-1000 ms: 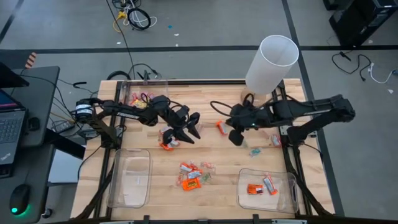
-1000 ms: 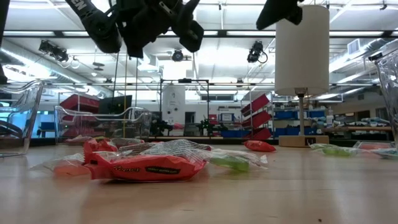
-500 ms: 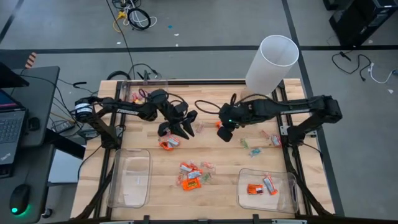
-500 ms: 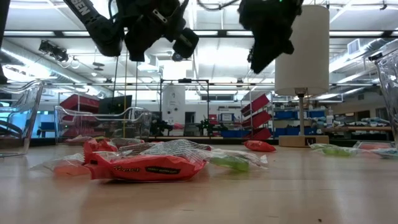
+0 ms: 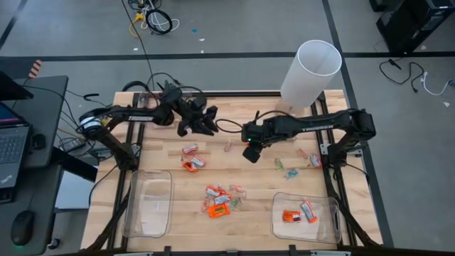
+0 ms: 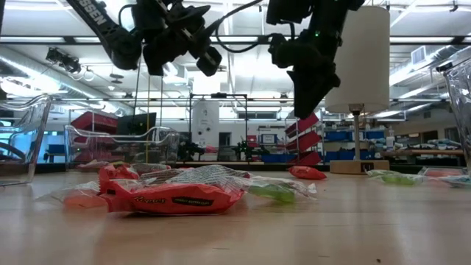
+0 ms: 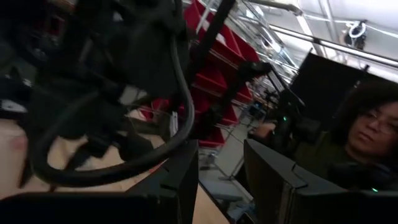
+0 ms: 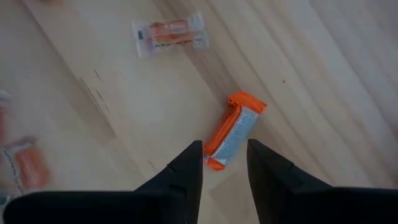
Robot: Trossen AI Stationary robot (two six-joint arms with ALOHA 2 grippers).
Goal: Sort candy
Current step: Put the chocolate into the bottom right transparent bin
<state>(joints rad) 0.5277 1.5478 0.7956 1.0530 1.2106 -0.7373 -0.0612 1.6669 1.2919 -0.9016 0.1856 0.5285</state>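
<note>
Two grippers are working: the right gripper (image 8: pixel 224 163) is hovering over an orange candy (image 8: pixel 234 130) lying on the table (image 5: pixel 234 171), fingers parted and empty. Left gripper (image 5: pixel 201 124), fingers apart, is moving high over the far left part of the table. Next: descend, close.

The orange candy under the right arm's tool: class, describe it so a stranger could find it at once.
Start at the tall white cylinder at the table's far edge, then follow the right arm to its tool, poised open over the boards. The orange candy lies just beyond its fingertips, away from the others. Unlike the clear-wrapped sweet farther off, it shows a bright orange wrapper with a silvery face.
</note>
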